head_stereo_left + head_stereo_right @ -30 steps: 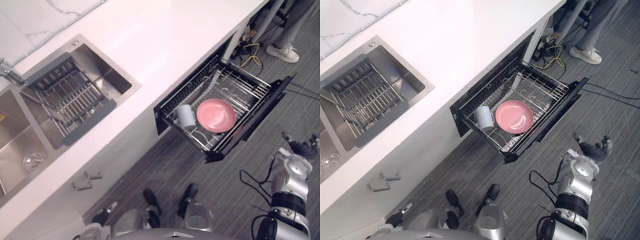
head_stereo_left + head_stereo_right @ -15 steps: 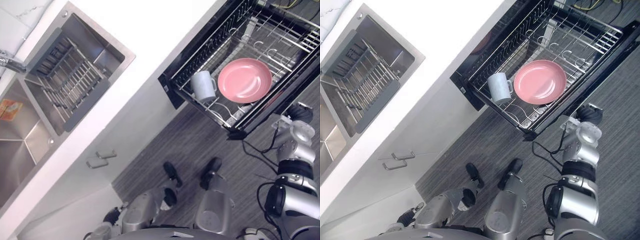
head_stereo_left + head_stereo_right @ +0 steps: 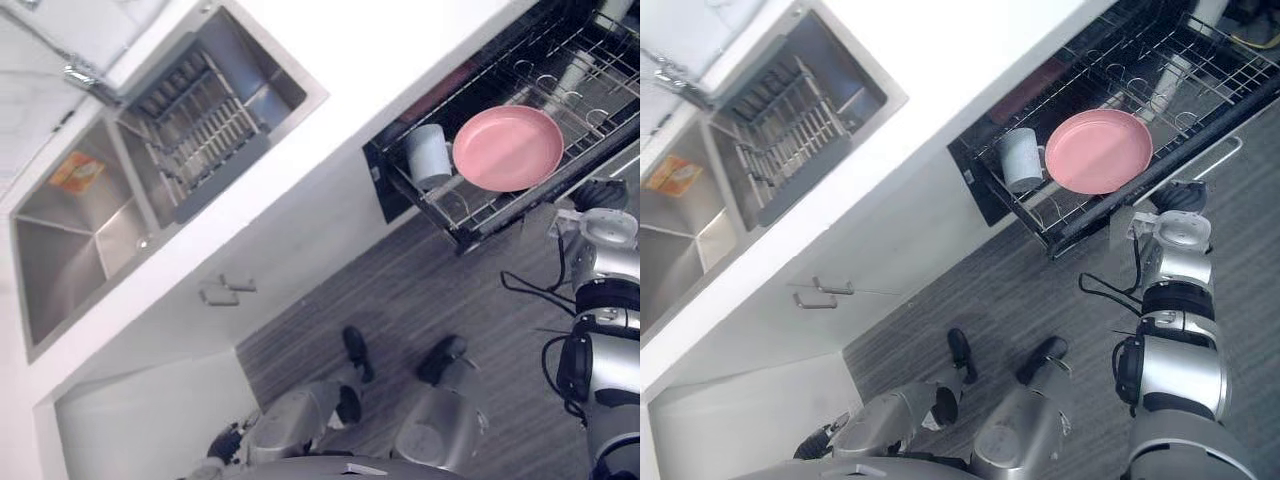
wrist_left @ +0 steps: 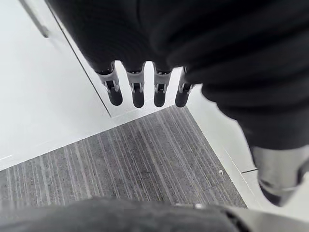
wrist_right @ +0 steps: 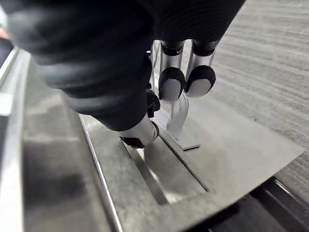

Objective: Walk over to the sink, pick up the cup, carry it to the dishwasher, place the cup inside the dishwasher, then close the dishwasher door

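Well, the cup (image 3: 428, 155) is already in the dishwasher (image 3: 590, 75), standing in its wire rack just beside a pink plate (image 3: 508, 148). So we think only the door is left to shut. That is why the right hand (image 5: 171, 83) is down at the front of the door (image 5: 241, 154). Its fingers (image 5: 200, 79) are closed at the metal handle (image 5: 179, 113), ready to push. The left hand (image 4: 137, 92) hangs low by a white cupboard (image 4: 48, 96), fingers straight, holding nothing. Up on the surface (image 3: 400, 50) is the sink (image 3: 60, 250) with a grey drain rack (image 3: 200, 130), well apart from this job. The cup and plate sit low, so we see nothing that would block the door.
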Tool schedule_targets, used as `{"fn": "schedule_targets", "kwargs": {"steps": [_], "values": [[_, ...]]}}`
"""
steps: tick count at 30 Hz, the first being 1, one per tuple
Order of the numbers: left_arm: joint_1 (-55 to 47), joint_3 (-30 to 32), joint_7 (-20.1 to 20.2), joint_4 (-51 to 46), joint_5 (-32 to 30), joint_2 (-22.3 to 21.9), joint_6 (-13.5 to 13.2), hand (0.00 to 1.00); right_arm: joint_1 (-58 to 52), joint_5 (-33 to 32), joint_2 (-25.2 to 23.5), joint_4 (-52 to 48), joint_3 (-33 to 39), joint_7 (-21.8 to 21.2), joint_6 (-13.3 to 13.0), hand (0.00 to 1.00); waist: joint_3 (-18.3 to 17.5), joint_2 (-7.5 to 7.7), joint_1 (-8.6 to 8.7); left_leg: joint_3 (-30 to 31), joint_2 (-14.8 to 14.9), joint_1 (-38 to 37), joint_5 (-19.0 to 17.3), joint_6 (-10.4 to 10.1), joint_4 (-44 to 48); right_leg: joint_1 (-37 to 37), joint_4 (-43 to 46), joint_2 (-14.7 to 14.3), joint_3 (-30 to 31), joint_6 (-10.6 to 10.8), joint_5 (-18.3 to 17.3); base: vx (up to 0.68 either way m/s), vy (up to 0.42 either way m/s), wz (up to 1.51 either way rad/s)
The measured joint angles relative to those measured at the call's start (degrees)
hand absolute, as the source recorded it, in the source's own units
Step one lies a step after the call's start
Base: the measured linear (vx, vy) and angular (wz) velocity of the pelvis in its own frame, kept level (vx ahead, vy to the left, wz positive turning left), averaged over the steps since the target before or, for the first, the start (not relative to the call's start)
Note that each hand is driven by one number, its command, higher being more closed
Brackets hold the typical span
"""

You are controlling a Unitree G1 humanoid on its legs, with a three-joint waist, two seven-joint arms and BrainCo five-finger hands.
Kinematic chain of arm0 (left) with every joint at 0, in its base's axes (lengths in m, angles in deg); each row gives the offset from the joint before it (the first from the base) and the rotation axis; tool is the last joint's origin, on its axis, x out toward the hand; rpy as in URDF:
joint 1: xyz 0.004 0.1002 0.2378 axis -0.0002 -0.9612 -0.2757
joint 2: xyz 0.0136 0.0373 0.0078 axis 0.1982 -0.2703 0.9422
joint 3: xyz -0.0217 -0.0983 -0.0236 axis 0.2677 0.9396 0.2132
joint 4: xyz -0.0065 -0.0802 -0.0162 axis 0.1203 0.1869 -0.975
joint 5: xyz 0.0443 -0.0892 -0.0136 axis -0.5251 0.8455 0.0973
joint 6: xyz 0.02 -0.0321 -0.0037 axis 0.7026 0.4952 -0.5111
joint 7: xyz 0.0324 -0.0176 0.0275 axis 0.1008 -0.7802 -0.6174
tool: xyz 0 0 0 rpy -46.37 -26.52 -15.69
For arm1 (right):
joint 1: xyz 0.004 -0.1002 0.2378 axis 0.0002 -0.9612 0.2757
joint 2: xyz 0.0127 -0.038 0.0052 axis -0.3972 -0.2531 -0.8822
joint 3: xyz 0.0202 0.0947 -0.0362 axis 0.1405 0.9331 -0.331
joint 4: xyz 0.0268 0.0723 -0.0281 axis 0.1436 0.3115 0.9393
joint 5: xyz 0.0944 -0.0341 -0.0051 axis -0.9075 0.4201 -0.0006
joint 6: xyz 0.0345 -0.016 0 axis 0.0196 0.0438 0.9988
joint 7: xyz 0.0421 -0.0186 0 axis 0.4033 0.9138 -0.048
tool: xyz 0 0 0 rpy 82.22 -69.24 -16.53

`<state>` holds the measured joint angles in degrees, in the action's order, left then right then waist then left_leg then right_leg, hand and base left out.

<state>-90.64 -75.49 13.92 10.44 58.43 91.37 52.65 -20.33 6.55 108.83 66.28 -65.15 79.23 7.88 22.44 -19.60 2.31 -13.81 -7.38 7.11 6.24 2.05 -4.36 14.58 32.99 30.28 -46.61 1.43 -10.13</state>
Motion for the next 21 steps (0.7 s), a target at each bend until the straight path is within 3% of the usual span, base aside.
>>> {"fn": "schedule_targets", "kwargs": {"steps": [5,9,10,15,18,21], "values": [[-0.9,-0.1,0.3,-0.5,-1.9,-0.2,0.1,0.0,5.4,3.3,0.5,2.5,-3.9,-4.8,-0.2,1.0,-1.3,-1.68,-1.96,3.0,-0.4,-0.3,1.6,0.7,0.1,-2.8,3.6,2.5,-4.6,-0.3,-2.9,-0.02,-0.071,0.46],[-1.7,-0.1,1.2,-0.5,-4.2,-0.3,0.6,0.0,9.6,4.7,0.2,4.3,-7.0,-10.0,-2.7,1.0,-2.1,-2.68,-3.47,2.9,-0.4,-0.8,2.3,0.9,0.0,-4.9,5.1,3.4,-7.1,0.0,-4.3,-0.01,-0.078,0.27],[-2.0,-0.1,1.4,-0.5,-4.5,-0.3,0.6,0.0,10.0,4.9,0.0,4.3,-7.7,-11.0,-3.6,0.0,-2.1,-2.69,-4.08,2.8,-0.4,-1.3,2.3,0.9,0.0,-5.7,5.2,3.5,-7.4,0.1,-4.6,0.0,-0.074,0.23],[-2.3,-0.1,2.0,-0.4,-4.5,-0.3,0.6,0.0,11.6,6.0,0.5,6.3,-8.6,-12.2,-7.8,0.0,-2.2,-2.74,-4.95,2.8,-0.3,-1.8,2.3,0.9,0.0,-7.0,5.1,3.4,-8.4,0.5,-5.0,0.01,-0.069,0.09],[-2.2,-0.1,2.8,-0.4,-4.4,-0.4,0.4,0.0,11.0,5.6,0.4,6.3,-8.1,-12.6,-8.5,0.0,-1.8,-2.26,-4.59,2.8,-0.1,-2.0,2.3,0.9,0.0,-7.5,4.5,2.8,-8.7,0.5,-4.8,0.01,-0.057,0.0],[-2.1,-0.1,4.4,-0.2,-3.2,-0.4,-0.1,0.0,4.5,1.3,-0.3,2.7,-3.7,-13.8,-10.1,0.0,-1.6,-2.04,-4.69,2.5,1.3,-3.0,1.7,0.2,-0.1,-9.1,1.9,0.3,-8.8,0.7,-4.1,0.01,-0.068,-0.05]]}}
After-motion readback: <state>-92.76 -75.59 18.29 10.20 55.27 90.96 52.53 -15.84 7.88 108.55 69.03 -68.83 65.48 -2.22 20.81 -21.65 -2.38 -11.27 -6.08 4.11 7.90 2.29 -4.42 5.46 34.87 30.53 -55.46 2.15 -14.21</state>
